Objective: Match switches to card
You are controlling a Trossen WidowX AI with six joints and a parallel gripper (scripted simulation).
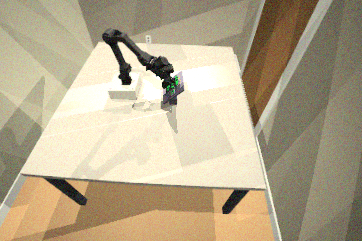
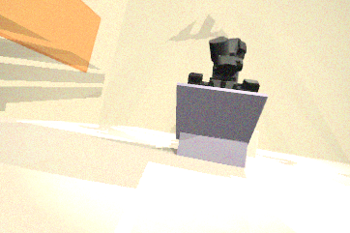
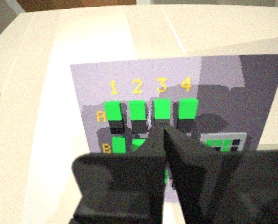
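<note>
Gripper [image 3: 166, 131] fingers are pressed together, holding nothing, tip at frame centre in the wrist view. Directly above the tip sits switch A3 [image 3: 162, 111] on the panel [image 3: 85, 85]; its long axis runs up-frame. Neighbouring A2 [image 3: 137, 114] and A4 [image 3: 188, 112] stand just beside it, leaving little side room. The card [image 3: 224, 143] lies lower right.

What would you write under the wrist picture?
Shut gripper pointing at row A's switch 3 on the purple panel.

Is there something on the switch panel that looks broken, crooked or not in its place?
Nothing stands out. The panel stands upright on the table, row A's four switches sit evenly, and the shut gripper points at switch 3. Row B is mostly hidden.
</note>
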